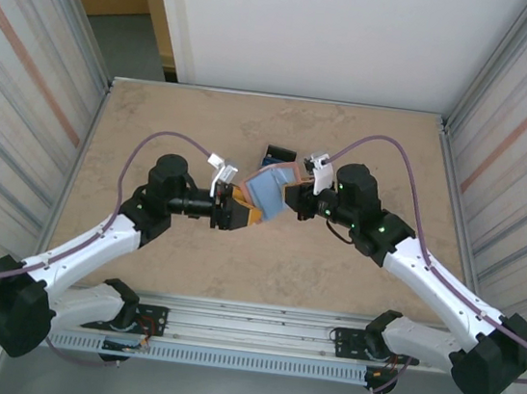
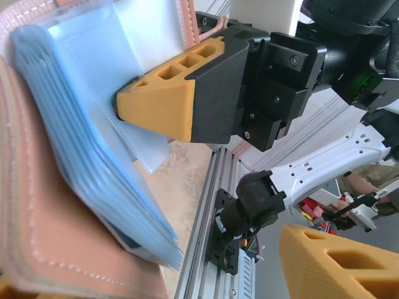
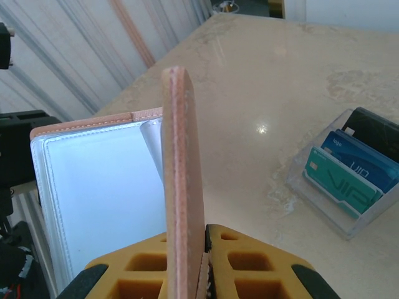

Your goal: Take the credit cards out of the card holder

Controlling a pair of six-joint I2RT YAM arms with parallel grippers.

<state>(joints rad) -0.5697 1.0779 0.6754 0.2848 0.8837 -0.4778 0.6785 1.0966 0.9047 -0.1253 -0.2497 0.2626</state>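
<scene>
The card holder (image 1: 266, 190), a salmon-brown wallet with pale blue sleeves inside, is held spread open above the table's middle between both arms. My right gripper (image 3: 206, 261) is shut on the edge of one leather cover (image 3: 181, 168), which stands upright between its yellow fingers. My left gripper (image 2: 174, 274) is open. Its one visible finger (image 2: 340, 261) stands well away from the stacked blue sleeves (image 2: 93, 143), and the holder lies along the opposite side. The credit cards, teal (image 3: 340, 184), blue (image 3: 365, 159) and black (image 3: 377, 134), stand in a clear box on the table.
The clear box (image 1: 277, 153) sits just behind the wallet. Striped walls (image 1: 23, 107) close in the table on the left and right. An aluminium rail (image 1: 256, 324) with the arm bases runs along the near edge.
</scene>
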